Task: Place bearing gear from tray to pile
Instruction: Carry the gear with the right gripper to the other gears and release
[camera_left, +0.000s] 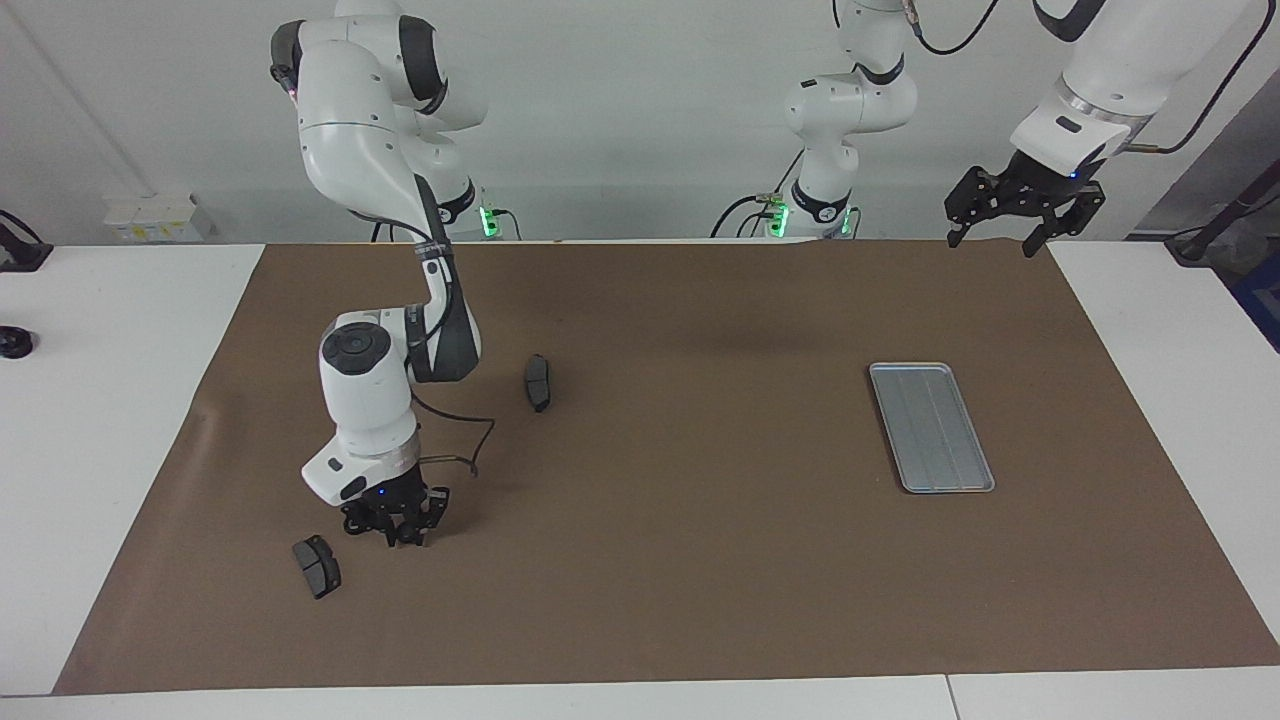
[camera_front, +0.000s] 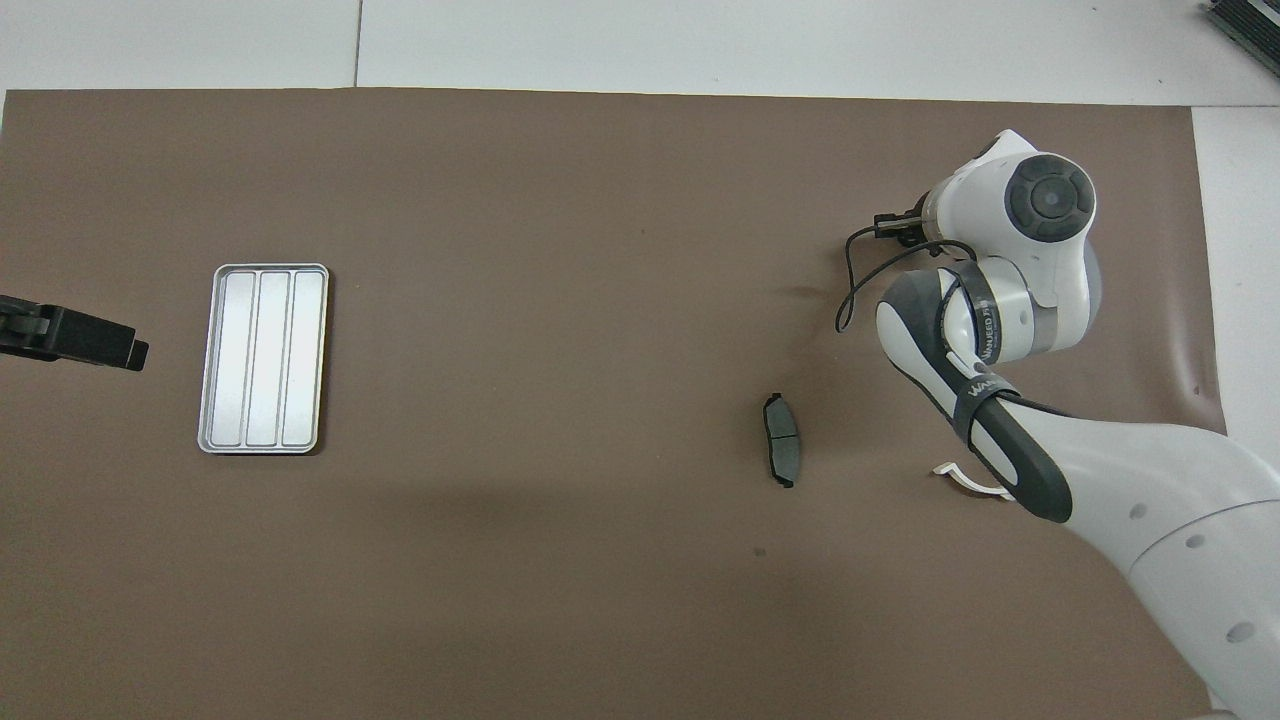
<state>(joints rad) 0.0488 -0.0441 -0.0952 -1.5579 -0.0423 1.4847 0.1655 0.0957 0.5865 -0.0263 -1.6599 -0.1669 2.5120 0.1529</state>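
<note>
Nearest the robots, the left gripper (camera_left: 996, 238) is held up over the edge of the brown mat (camera_left: 700, 580) at the left arm's end. Its jaws are spread wide with nothing between them, and that arm waits. Farther out, a white half-ring (camera_front: 958, 478) is mostly covered by the right arm, and a dark brake pad (camera_left: 538, 382) lies beside it toward the middle of the mat.

The tray (camera_left: 930, 427) is found farther out again, at the left arm's end, with its 3 grooves bare — no bearing gear is seen in it.

The right gripper (camera_left: 397, 528) is lowered close to the mat at the right arm's end, just beside a second brake pad (camera_left: 316, 566). Whether anything is gripped cannot be told, and the pile is hidden under that arm.

If a bearing gear is carried and let go too high, it could roll off — or land on the second brake pad. The hidden pile could also be scattered by a descent made off target.
</note>
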